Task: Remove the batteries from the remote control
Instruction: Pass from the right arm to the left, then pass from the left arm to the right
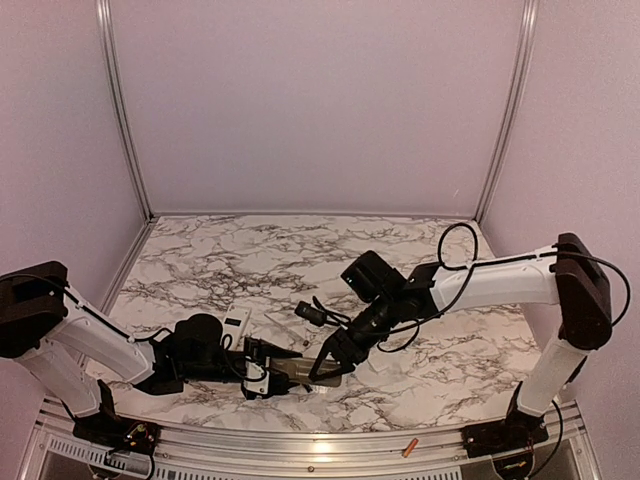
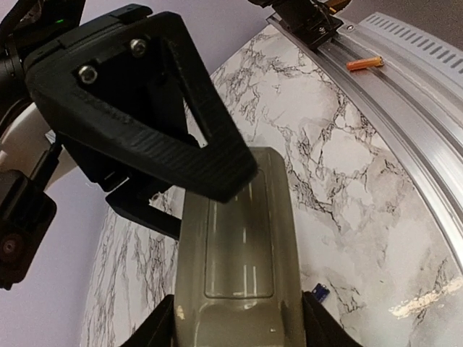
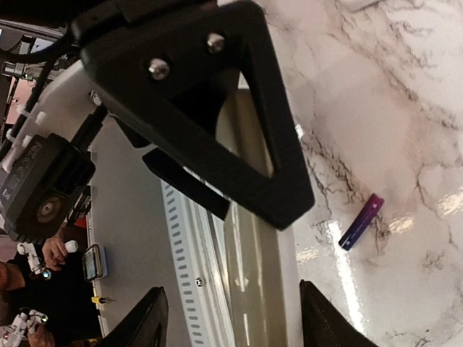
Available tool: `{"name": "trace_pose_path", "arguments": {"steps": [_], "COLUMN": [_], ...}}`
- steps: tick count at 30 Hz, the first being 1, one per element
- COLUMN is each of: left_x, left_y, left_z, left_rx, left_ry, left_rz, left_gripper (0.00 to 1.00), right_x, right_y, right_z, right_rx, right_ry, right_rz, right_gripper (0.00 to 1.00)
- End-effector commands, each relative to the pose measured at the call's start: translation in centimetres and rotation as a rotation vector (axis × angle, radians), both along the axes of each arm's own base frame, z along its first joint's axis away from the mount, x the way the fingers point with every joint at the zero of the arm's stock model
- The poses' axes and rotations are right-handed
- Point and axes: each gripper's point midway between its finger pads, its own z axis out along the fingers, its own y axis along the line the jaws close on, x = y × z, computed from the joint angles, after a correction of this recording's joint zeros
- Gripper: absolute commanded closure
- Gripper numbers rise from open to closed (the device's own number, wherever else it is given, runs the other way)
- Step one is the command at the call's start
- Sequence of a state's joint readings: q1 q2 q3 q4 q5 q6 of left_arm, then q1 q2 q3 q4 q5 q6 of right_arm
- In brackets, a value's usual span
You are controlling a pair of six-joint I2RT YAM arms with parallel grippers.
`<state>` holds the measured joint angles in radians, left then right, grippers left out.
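Two cells out: orange battery (image 1: 409,447) lying on the near rail (image 1: 300,455), blue battery (image 3: 360,221) on the marble (image 1: 300,260) just beside the remote (image 2: 239,253). Left gripper (image 1: 258,374) clamped on the remote's sides; right gripper (image 1: 332,368) parted, straddling it loosely. Risks: nudging the blue battery toward the rail, rolling the orange battery off the near lip, twisting the remote out of its single grip. Cannot tell whether cells remain inside. White piece (image 1: 236,325) a little farther, on the left; beyond, open marble up to the walls (image 1: 320,100).
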<state>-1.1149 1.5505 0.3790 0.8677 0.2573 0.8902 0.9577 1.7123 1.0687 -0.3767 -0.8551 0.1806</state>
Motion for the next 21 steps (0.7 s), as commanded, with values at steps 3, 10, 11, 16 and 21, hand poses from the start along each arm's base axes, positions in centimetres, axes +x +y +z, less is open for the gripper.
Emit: {"name": "trace_pose_path", "arguments": {"steps": [3,10,11,16,21], "left_x": [1.0,1.2,1.2,1.0,0.9], "left_y": [-0.3,-0.1,0.0,0.4,0.3], "left_z": [1.4,3.2,3.5,4.9,5.6], "left_rx": [-0.045,-0.113,-0.123,-0.172,-0.197], "left_ry": [0.027,0.075,0.083,0.118,0.141], "left_rz": [0.063,0.077,0.075,0.066,0.059], "left_gripper": [0.92,0.92,0.92,0.92,0.92], "right_x": [3.2,4.3,4.2,3.7,3.3], "right_y": [1.3,0.2,0.1,-0.5,-0.4], "right_z": [5.3,6.5,6.6,6.8,6.9], "right_rx": [0.135,0.215,0.232,0.296,0.34], "right_ry": [-0.183,-0.313,-0.312,-0.291,-0.265], "right_rz": [-0.184,-0.35,-0.357,-0.398,-0.395], "right_gripper": [0.29,0.21,0.21,0.22,0.39]}}
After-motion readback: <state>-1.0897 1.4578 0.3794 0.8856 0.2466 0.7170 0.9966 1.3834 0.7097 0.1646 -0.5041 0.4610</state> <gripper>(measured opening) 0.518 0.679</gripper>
